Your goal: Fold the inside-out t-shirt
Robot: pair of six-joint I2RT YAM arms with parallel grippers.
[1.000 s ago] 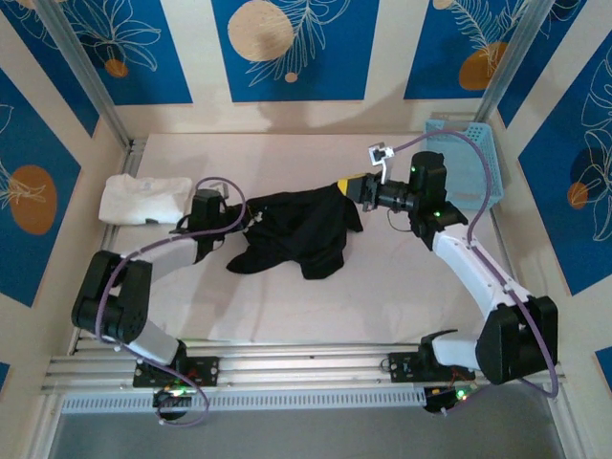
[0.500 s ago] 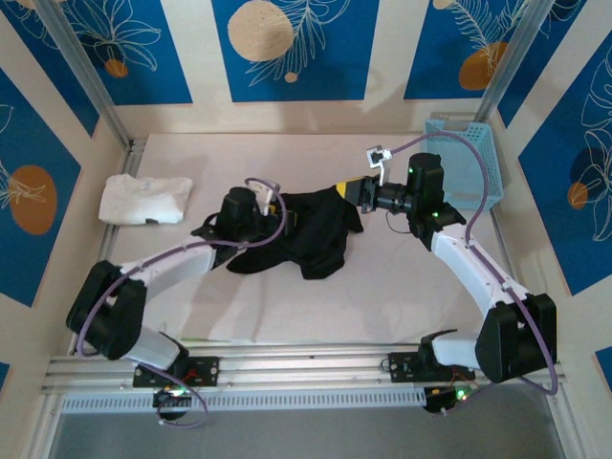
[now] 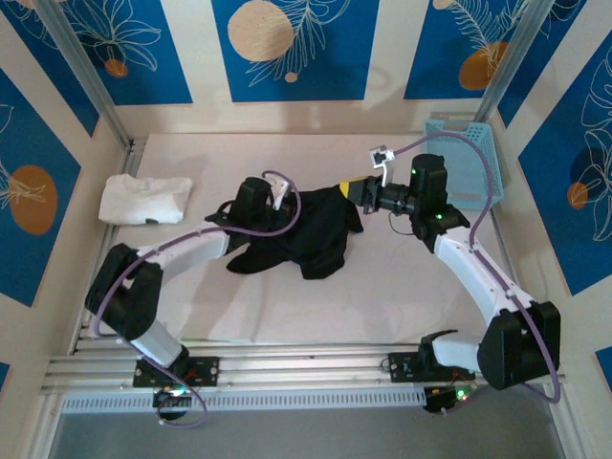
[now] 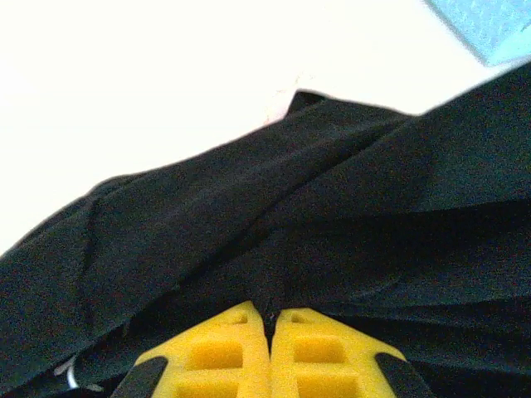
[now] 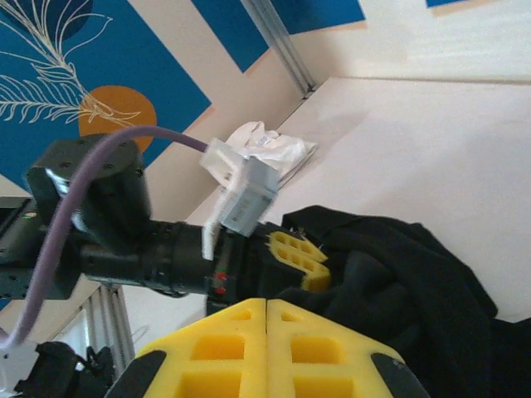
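as left claw, right claw pinch t-shirt

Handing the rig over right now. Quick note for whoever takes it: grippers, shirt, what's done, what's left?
Left gripper: shut, pinching a fold on the left part of the inside-out t-shirt.
Right gripper: shut at the shirt's far right edge, apparently holding it.
Shirt: a crumpled heap mid-table, between the two arms.
Others: white t-shirt lies folded at the far left, light-blue basket sits in the far right corner, both apart from the grippers.
Done: both grips taken, no fold made yet.
Left: spread the shirt flat, then fold it.
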